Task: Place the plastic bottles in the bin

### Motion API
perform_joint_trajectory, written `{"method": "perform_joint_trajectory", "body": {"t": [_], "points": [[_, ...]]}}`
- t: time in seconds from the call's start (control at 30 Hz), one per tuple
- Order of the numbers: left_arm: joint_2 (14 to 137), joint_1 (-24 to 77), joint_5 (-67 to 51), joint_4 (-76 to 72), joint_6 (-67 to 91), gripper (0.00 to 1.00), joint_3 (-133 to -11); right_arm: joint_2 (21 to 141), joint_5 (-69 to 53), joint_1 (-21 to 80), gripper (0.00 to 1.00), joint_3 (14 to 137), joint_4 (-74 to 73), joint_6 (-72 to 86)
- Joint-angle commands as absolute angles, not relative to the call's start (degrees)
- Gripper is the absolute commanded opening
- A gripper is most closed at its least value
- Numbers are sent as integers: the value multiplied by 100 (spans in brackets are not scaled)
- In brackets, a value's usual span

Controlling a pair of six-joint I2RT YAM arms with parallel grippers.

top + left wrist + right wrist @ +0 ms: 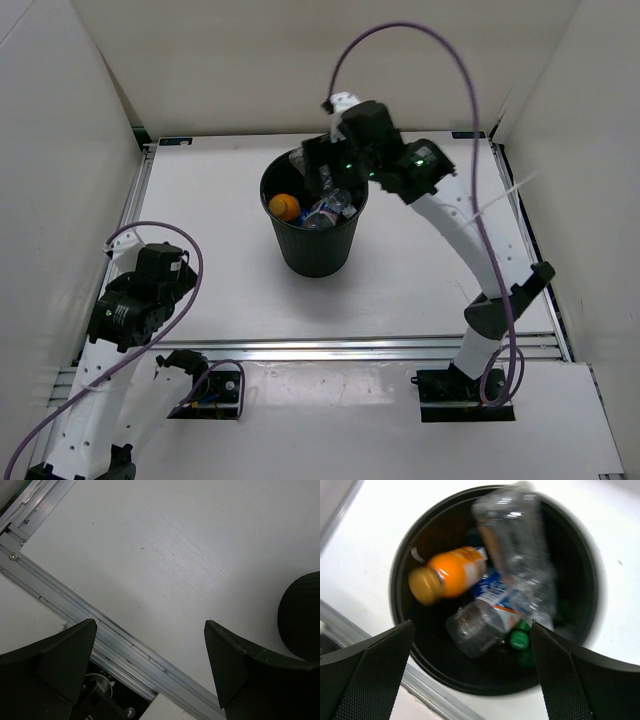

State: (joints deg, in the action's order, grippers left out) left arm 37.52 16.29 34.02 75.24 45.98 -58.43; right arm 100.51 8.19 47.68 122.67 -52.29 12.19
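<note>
The round black bin (315,262) stands at the table's middle back; its side shows in the left wrist view (301,617). Inside it lie the short orange bottle (445,574), the clear bottle with the blue label (487,612), the green bottle (519,639) and a blurred clear bottle (515,535) near the rim. The orange bottle (283,206) and clear bottles (330,210) also show from above. My right gripper (326,172) is open and empty just above the bin's opening (470,630). My left gripper (150,635) is open and empty, well above the table at the near left (170,355).
An aluminium rail (330,349) runs along the table's near edge and shows in the left wrist view (120,640). White walls (60,150) enclose the left, back and right sides. Purple cables (420,40) loop over both arms.
</note>
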Motion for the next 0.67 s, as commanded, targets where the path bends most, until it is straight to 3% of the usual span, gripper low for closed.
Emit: {"method": "perform_joint_trajectory", "body": {"t": [0.0, 0.13, 0.27, 0.47, 0.63], "points": [[3920, 1608, 3516, 7208, 4667, 100, -5827, 9352, 635, 3933, 100, 12480, -5562, 1931], [4235, 1608, 3253, 6498, 4562, 100, -5775, 9352, -980, 2955, 100, 12604, -6327, 2136], [4736, 1608, 2804, 6135, 4482, 100, -5914, 9282, -2932, 1832, 100, 11639, -6443, 2373], [5378, 1608, 2865, 5836, 4570, 100, -5985, 8562, -3902, 1064, 100, 10092, -5382, 2417], [5643, 1608, 3574, 5861, 4745, 100, -6126, 8630, -4043, 581, 100, 10238, -5326, 2303]]}}
